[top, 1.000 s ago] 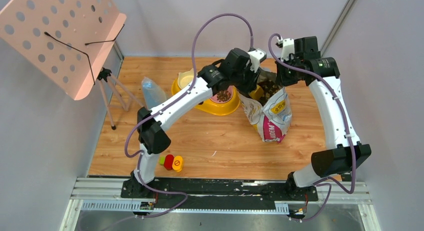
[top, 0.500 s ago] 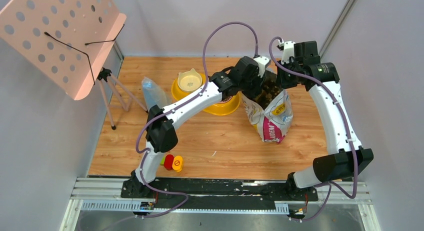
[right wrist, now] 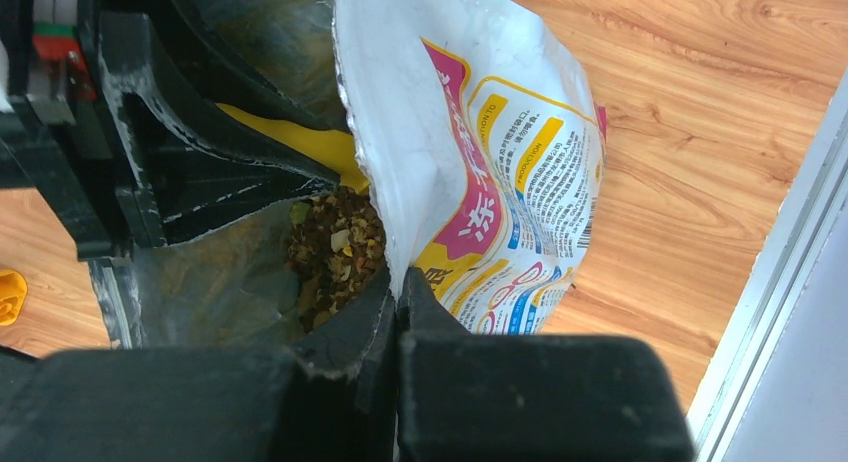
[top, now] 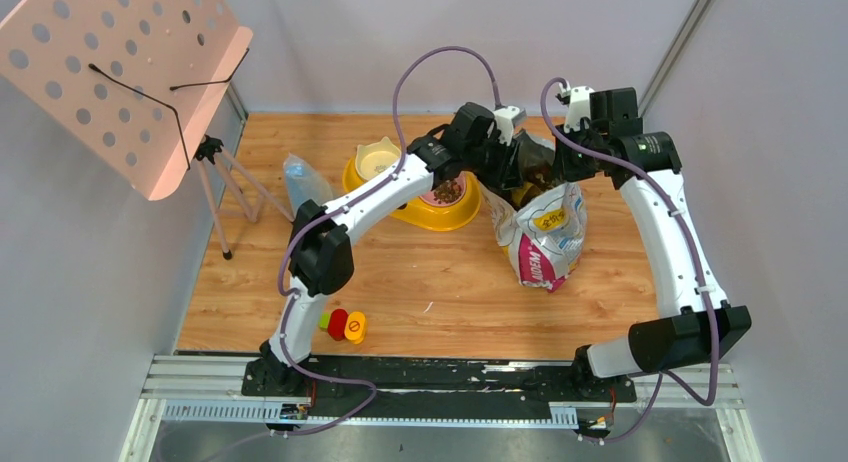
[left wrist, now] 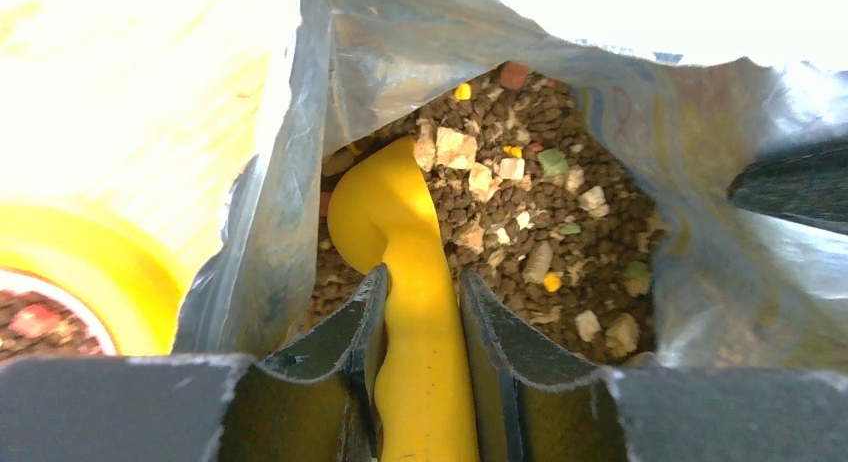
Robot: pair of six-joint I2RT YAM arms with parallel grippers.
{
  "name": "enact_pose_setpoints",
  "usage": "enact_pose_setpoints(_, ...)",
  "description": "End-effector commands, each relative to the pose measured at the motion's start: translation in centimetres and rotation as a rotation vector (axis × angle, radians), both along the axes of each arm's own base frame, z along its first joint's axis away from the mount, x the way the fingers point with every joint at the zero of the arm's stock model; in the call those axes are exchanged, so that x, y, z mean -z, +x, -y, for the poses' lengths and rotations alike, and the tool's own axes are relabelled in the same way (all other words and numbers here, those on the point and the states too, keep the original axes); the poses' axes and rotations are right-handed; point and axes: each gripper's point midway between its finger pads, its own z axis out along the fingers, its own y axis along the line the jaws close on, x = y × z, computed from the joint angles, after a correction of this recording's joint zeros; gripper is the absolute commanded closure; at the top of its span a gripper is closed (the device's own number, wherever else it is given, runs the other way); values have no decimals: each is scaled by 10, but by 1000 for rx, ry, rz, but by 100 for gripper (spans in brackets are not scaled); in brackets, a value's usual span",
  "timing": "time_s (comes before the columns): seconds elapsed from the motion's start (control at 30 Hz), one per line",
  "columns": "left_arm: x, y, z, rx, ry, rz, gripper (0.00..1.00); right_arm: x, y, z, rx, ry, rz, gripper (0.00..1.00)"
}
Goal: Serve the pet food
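With left fingers (left wrist: pixel 335 347) clamped on the yellow scoop (left wrist: pixel 415 282) and right fingers (right wrist: pixel 340 347) pinching the foil bag (right wrist: pixel 500 162) at its rim, drive deeper into the kibble (left wrist: pixel 520 232) ahead, then lift level.

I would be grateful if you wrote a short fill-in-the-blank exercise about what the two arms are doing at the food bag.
The left fingers grip a ____ scoop.
The scoop's head is ____ the bag, in the pet food.
The right fingers are ____ on the bag's rim.
Missing words: yellow; inside; shut.
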Motion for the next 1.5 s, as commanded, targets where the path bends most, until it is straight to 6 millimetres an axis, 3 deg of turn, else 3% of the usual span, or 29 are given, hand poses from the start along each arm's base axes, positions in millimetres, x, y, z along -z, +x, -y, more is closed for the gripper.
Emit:
enact_pose_setpoints(0.0,-42,-59,27,278,-221,-199,100,-11,-7,-5,-20,30,41,100)
enact_pose_setpoints(0.1,-71,-62,26,373,-329,-205,100,-9,-6,-2,-8,24,37,100)
enact_pose_setpoints(0.17,-79,-61,22,387,-357,-225,100,-9,-5,-1,-3,21,37,100)
enact_pose_setpoints(0.37,-88,-47,6,327,-350,-219,100,-3,-1,10,26,-23,32,100)
enact_pose_setpoints(0.7,-122,-11,-44,193,-408,-216,100,1,6,26,56,-56,27,100)
enact_pose_setpoints(1.03,-149,3,-74,149,-511,-261,100,6,10,29,56,-60,20,100)
enact_pose_setpoints(1.17,-151,13,-88,90,-576,-349,100,9,10,28,55,-58,13,100)
enact_pose_setpoints(1.27,-138,21,-97,38,-619,-477,100,10,8,29,51,-62,7,100)
enact_pose_setpoints(1.47,-127,29,-99,-18,-631,-547,100,10,8,29,51,-65,2,100)
